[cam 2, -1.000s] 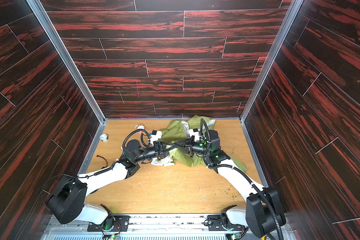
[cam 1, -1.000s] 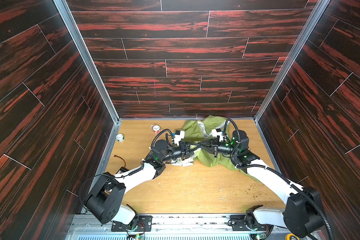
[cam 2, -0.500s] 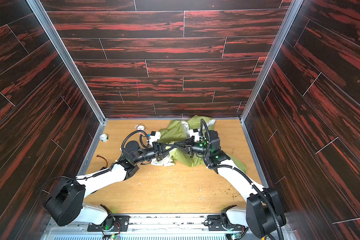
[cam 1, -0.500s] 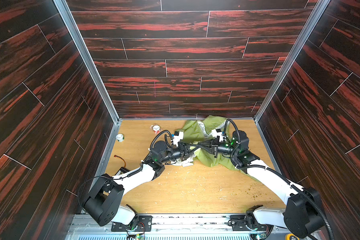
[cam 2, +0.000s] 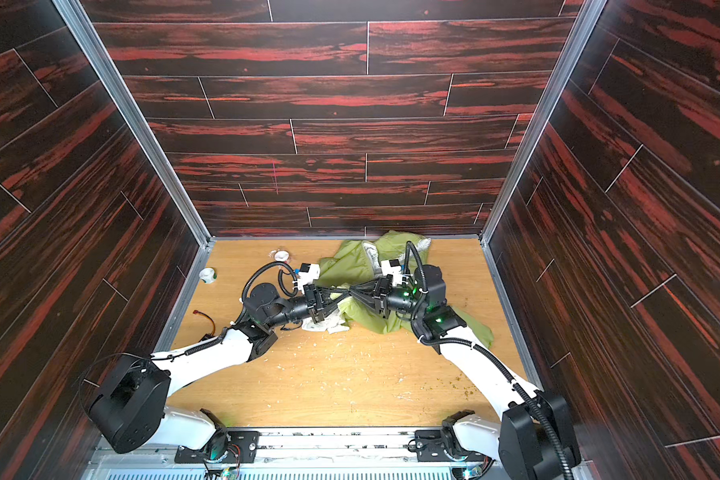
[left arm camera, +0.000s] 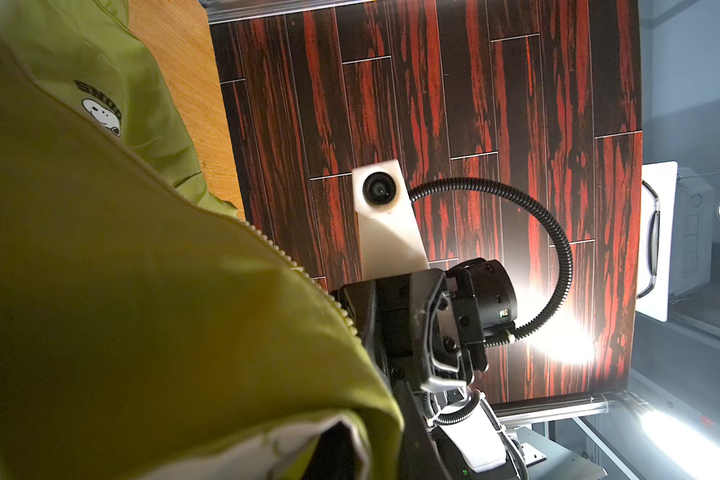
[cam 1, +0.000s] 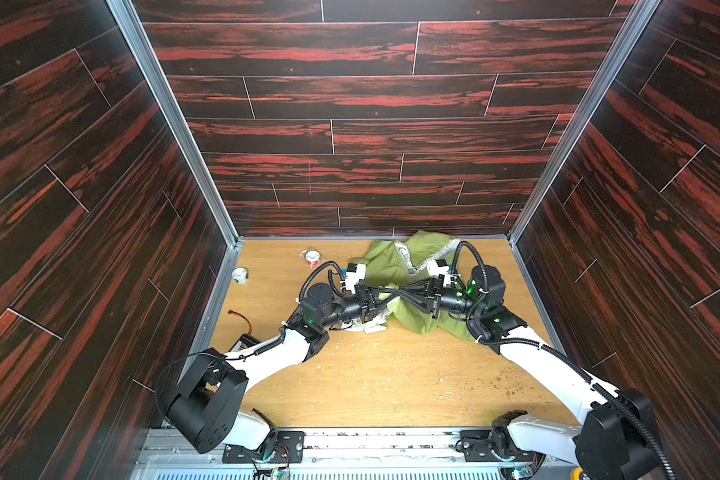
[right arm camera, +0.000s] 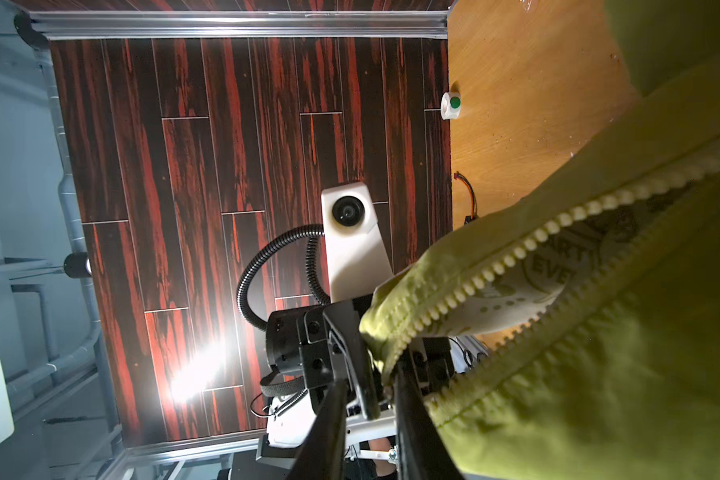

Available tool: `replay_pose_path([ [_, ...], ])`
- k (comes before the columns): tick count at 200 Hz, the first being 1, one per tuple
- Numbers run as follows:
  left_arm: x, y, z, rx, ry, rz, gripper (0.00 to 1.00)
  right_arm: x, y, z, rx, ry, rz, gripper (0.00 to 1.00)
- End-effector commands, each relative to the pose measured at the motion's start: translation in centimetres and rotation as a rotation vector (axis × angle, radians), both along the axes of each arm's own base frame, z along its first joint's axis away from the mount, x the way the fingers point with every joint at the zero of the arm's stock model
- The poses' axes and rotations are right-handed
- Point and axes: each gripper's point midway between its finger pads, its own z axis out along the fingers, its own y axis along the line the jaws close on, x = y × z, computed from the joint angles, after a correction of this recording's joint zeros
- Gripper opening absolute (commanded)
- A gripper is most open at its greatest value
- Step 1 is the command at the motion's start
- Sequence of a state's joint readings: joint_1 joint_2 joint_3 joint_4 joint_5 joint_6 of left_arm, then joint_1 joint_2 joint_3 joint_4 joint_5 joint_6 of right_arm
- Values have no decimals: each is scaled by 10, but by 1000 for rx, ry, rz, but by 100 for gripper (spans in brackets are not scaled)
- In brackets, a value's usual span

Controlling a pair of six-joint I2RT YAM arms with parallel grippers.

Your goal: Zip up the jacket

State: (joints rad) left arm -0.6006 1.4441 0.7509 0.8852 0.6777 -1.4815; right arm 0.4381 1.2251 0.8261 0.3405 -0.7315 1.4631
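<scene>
Right wrist view: right gripper point(right arm camera: 370, 386) has its jaws a little apart, with a gap visible between the two black fingers. The point where both rows of zipper teeth point(right arm camera: 512, 266) meet sits right at that gap. Slider hidden, can't tell if anything is pinched. Past the fingers the rows split into a V with pale printed lining point(right arm camera: 558, 270) between them, so the zipper reads as open almost full length. Left gripper point(cam 1: 385, 297) faces it nose to nose, tips nearly touching. Its fingers are buried under cloth in the left wrist view, but the zipper end of the jacket point(cam 1: 395, 266) comes off it taut, so I judge it clamped narrow on that end. Dog print point(left arm camera: 100, 114) sits on the panel beyond. In both top views the claws meet just off table centre toward 12–1 o'clock, with cloth bridged between them above the table point(cam 1: 371, 382). Rest of the jacket is heaped from 12 to 3 o'clock against the back wall, one flap under the right arm. Left arm enters from 7 o'clock, right from 5. Small white cap point(cam 1: 239, 274) at 10 o'clock, well apart. Step: early, setting the grip at the zipper base, nothing zipped yet. Next move: right claw closes on the slider pull, left anchors the base, then a pull along the teeth with the tape tight. Slack, or grabbing cloth only, would likely jam it.
</scene>
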Motion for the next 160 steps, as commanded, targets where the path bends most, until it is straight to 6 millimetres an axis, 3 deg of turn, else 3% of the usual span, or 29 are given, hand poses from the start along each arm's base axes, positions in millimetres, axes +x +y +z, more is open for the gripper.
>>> replay_pose_path([
  [1,-8,6,24,-45,-76,1,0,-7,-1,2,2,-10,4,26],
  [30,-9,7,24,-44,-77,2,0,-6,-3,-1,-11,-8,-6,30],
  [71,-10,7,26,-47,-79,2,0,-5,-4,-5,-37,-7,-21,30],
  [160,-10,7,26,-39,-77,2,0,-6,1,7,-25,-43,4,21],
])
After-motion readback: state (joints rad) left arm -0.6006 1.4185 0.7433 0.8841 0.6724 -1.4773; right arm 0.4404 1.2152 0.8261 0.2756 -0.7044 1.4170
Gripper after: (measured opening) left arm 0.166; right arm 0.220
